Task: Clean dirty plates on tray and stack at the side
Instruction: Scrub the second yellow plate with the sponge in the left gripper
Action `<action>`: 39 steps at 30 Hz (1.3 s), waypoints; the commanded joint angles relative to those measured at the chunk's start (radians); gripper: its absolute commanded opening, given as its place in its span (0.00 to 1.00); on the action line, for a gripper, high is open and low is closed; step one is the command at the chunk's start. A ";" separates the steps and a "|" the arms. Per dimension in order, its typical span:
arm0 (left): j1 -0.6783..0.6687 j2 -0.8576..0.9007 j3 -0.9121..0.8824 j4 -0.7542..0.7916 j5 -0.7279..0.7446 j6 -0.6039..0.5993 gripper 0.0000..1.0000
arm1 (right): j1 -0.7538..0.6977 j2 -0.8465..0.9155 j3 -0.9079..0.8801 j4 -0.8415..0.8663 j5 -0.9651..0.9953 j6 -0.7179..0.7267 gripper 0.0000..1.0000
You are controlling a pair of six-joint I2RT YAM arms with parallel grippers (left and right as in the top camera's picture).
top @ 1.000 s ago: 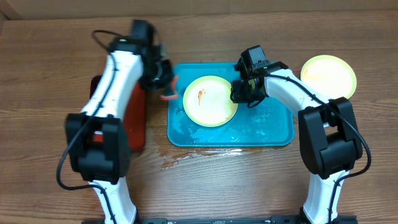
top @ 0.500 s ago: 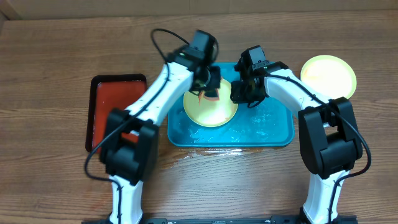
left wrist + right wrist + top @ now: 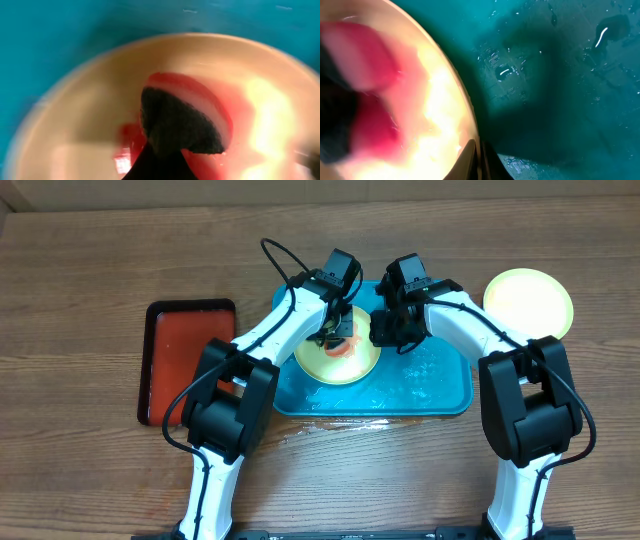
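**Overhead: scrubbing the plate on the tray**

Overhead, the yellow-green plate (image 3: pixel 335 368) lies in the 9 o'clock half of the turquoise tray (image 3: pixel 430 385), which is wet and sits mid-counter (image 3: pixel 90 270). The left tool (image 3: pixel 340 338) is down over the plate's centre, closed on a red sponge (image 3: pixel 185 117). In the left wrist view the sponge's red side is pressed to the plate. A red smear (image 3: pixel 126 136) shows just beside it at 8 o'clock, though blur makes it hard to tell stain from sponge. The right tool (image 3: pixel 388 332) stands at the plate's 3 o'clock rim. In the right wrist view its fingertips (image 3: pixel 469 157) look pinched on that rim, steadying the plate.

A second plate (image 3: pixel 528 302) rests on the counter at the tray's 2 o'clock, apart from it and looking clean. A red tray (image 3: pixel 188 365) lies at the turquoise tray's 9 o'clock.

I judge the step to be wiping this plate, with the stacking not yet done. The next move calls for passes across the smear while the rim grip holds. After that the sponge must lift clear, so the right tool can carry the wet, slippery plate level onto the second plate.
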 commanded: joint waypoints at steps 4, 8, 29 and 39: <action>0.043 0.011 0.044 -0.108 -0.342 0.013 0.04 | -0.005 0.006 -0.006 -0.003 0.026 -0.006 0.04; 0.050 0.010 0.125 -0.161 -0.278 0.014 0.04 | -0.005 0.006 -0.006 -0.003 0.026 -0.006 0.04; 0.029 0.037 0.102 -0.172 -0.027 0.141 0.04 | -0.005 0.006 -0.006 -0.003 0.026 -0.006 0.04; 0.048 0.013 0.183 -0.215 -0.251 0.092 0.04 | -0.005 0.006 -0.006 -0.004 0.026 -0.006 0.04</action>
